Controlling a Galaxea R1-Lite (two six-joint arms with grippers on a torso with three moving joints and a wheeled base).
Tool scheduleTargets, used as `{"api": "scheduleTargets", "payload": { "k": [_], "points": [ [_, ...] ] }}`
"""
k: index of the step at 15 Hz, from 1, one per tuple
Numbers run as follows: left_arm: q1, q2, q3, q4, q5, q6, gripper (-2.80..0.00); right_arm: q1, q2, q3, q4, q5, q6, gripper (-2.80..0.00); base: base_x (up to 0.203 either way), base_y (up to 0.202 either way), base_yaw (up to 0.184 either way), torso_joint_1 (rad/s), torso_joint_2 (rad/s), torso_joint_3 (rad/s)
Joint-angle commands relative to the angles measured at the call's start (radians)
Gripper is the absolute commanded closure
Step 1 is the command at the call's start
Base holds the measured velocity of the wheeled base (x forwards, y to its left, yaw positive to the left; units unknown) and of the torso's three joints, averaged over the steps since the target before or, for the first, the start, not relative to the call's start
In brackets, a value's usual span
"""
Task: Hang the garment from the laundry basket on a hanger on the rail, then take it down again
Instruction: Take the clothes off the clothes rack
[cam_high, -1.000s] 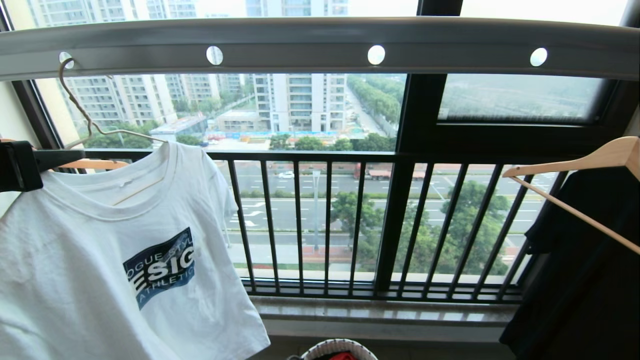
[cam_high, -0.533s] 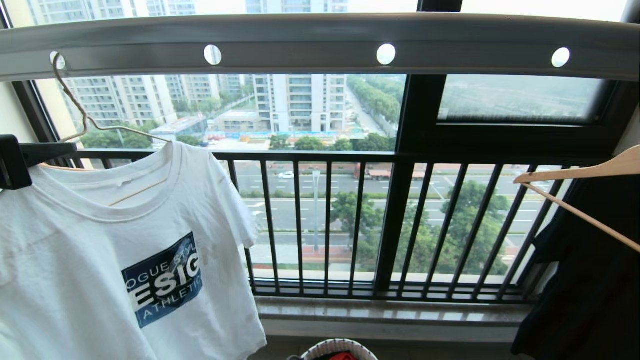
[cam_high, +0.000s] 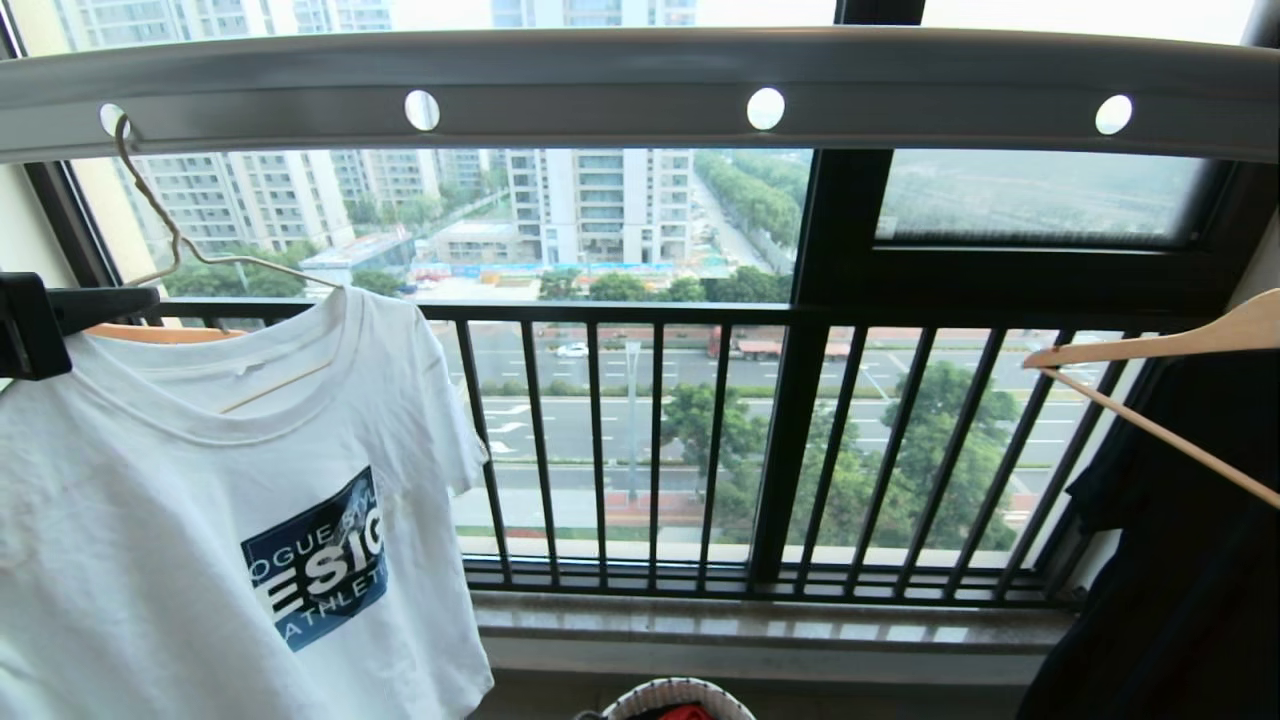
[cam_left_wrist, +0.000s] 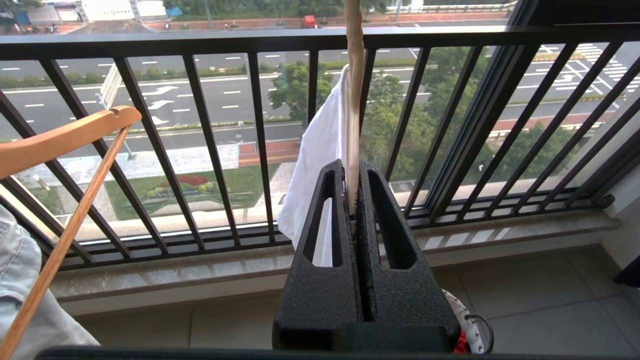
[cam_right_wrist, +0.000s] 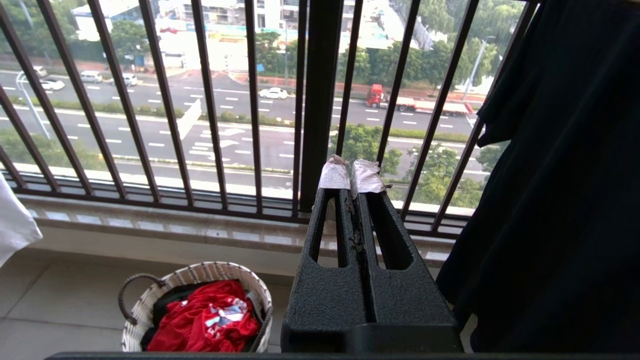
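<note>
Black, rough-textured slotted fingers (cam_left_wrist: 327, 225); the right pair's tips are wrapped in white tape.

The rail (cam_high: 640, 95) runs across the top in front of the window, with the window railing (cam_high: 760, 450) behind and below it. At the rail's left end the wire hanger (cam_high: 165, 225) hooks into a hole, the T-shirt (cam_high: 200, 500) draped on it, and the left gripper (cam_high: 110, 305) sits at the shirt's left shoulder. A wooden hanger (cam_high: 1150, 345) with a dark garment (cam_high: 1180, 560) hangs at far right, and the laundry basket (cam_high: 680, 698) stands on the floor below, between them.
</note>
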Motion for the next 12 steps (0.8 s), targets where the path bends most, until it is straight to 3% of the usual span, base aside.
{"api": "scheduleTargets", "payload": {
  "k": [1,12],
  "points": [
    [0.000,0.038,0.043,-0.109,-0.004,-0.002,0.00,0.000,0.001,0.000,0.001,0.000,-0.001,0.00,0.000,0.000,0.000,0.000,0.00,0.000],
    [-0.003,0.299,0.242,-0.820,-0.013,-0.151,0.00,0.000,0.001,0.000,0.000,0.000,-0.001,0.00,0.000,0.000,0.000,0.000,0.00,0.000]
  ]
}}
